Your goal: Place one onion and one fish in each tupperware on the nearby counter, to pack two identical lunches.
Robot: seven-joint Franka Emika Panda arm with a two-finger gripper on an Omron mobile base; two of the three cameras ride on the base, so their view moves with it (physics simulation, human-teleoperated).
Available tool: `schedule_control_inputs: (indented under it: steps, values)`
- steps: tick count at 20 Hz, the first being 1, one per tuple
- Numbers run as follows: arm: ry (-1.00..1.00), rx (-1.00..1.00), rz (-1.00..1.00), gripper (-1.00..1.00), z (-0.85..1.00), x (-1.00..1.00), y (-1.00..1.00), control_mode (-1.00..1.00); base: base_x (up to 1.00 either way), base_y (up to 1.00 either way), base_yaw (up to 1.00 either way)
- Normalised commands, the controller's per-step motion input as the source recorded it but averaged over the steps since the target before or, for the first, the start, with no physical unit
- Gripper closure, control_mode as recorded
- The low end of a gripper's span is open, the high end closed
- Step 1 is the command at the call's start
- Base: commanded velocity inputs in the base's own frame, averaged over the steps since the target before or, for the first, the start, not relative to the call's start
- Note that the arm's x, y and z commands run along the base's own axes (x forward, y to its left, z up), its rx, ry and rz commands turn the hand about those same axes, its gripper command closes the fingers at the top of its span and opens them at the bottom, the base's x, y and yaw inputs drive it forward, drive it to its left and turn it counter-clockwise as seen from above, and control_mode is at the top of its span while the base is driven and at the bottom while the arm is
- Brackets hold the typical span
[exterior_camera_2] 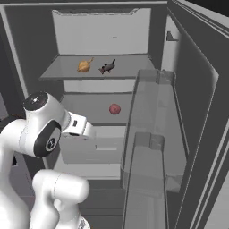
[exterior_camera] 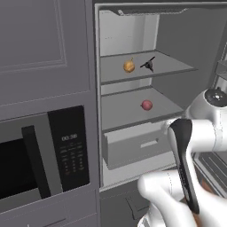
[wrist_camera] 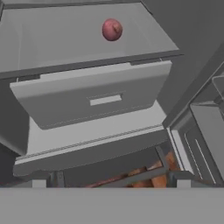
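Open grey fridge (exterior_camera: 173, 40) beside a built-in microwave (exterior_camera: 42, 155).
Two shelves above a pulled-out drawer (wrist_camera: 94, 94); door bins (exterior_camera_2: 150, 134) stand right; grey cabinet panels above.

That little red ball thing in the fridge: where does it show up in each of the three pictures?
Left base view: the red onion lies right of centre, on the fridge's lower shelf.
Right base view: the same onion sits near the middle, on that shelf.
Hand view: it is near the top, centre.
Shared landmark: the grey drawer just below that shelf.
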Motion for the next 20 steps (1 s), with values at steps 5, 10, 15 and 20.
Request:
schedule_control_inputs:
  steps: [5,10,15,20]
  values:
    - [-0.04,0.00,0.00,-1.00,0.18,0.17,0.00,-1.00,0.00,0.00,0.00]
    - [-0.10,0.00,0.00,-1.00,0.20,0.08,0.00,-1.00,0.00,0.00,0.00]
    - [-0.24,0.00,0.00,-1.00,0.21,0.11,0.03,-1.00,0.00,0.00,0.00]
    - [-0.28,0.01,0.00,-1.00,0.57,0.07,0.16,-1.00,0.00,0.00,0.00]
